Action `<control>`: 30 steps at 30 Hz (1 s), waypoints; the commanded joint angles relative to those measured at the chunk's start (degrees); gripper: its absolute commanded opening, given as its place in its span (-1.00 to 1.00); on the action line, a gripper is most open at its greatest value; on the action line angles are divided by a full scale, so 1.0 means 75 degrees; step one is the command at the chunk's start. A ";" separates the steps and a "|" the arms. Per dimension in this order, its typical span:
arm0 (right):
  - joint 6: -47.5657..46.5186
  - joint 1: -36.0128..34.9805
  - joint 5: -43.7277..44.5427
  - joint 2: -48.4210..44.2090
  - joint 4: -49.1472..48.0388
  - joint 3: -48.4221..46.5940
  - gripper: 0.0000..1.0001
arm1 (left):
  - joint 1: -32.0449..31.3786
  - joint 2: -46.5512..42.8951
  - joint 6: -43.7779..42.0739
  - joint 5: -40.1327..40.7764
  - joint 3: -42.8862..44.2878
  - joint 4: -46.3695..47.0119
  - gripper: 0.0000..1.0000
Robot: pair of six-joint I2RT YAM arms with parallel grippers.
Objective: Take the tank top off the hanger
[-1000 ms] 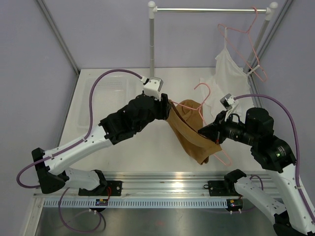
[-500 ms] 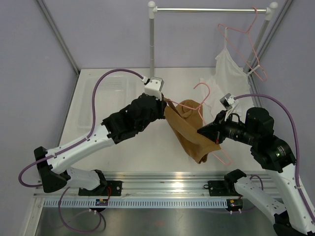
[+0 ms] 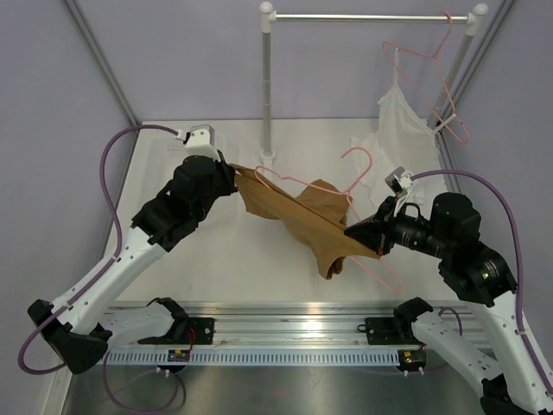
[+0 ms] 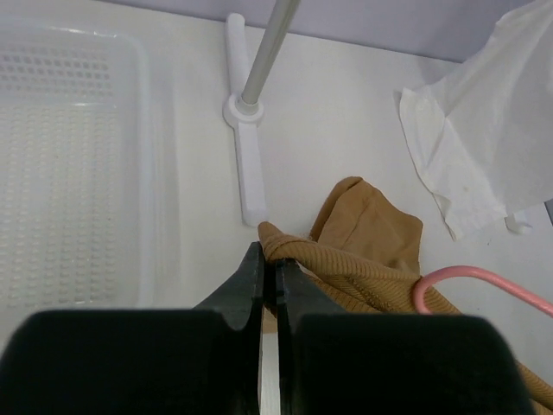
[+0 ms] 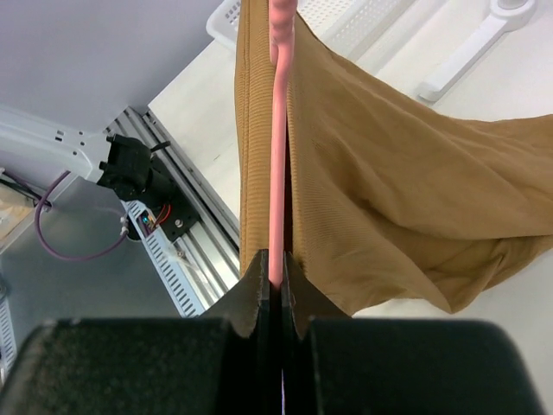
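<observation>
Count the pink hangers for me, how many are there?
2. The first hanger hangs on the rail at the back right, by the white top. The second hanger is inside the brown tank top, pinched by the right gripper. None seem hidden.

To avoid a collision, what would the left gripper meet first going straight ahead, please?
Beyond the tank top pinched by the left gripper, probably the rack's upright post; depth unclear.
</observation>
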State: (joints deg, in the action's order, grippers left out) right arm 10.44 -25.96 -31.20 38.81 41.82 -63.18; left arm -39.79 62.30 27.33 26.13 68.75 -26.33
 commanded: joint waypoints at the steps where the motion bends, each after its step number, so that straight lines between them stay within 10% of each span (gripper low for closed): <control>1: -0.0068 -0.0055 -0.0527 -0.0252 -0.0361 0.0080 -1.00 | 0.0571 -0.0326 0.0223 -0.0014 -0.0283 0.0029 -1.00; 8: 0.1547 -0.0055 -0.0025 -0.0744 -0.4752 0.1528 -1.00 | 0.0187 -0.1158 0.1241 -0.4406 -0.2367 0.3361 -1.00; 14: 0.3049 -0.0067 0.0831 0.0331 -1.0150 0.2530 -1.00 | -0.1548 -0.1334 0.0798 -0.3918 -0.2932 0.3336 -1.00; 17: 0.3179 -0.0055 0.1158 0.1012 -1.0790 0.2156 -1.00 | -0.1632 -0.1463 0.0762 -0.4163 -0.3412 0.3393 -1.00; 25: 0.1457 -0.0067 0.3209 0.1108 -0.4257 -0.0470 -1.00 | -0.1632 -0.1815 0.0798 -0.1317 -0.3390 0.0852 -1.00; 29: 0.0802 -0.0055 0.5032 0.1468 -0.1706 -0.1567 -1.00 | -0.1632 -0.1955 0.0540 -0.1246 -0.3015 0.0289 -0.44; 30: 0.0452 -0.0055 0.5306 0.1969 -0.1326 -0.1897 -1.00 | -0.1632 -0.2002 0.0435 -0.1257 -0.2748 0.0160 -0.03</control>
State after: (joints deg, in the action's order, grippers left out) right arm 21.10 -26.13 -4.05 48.14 14.31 -71.24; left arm -51.94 49.36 32.27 12.25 42.30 -22.59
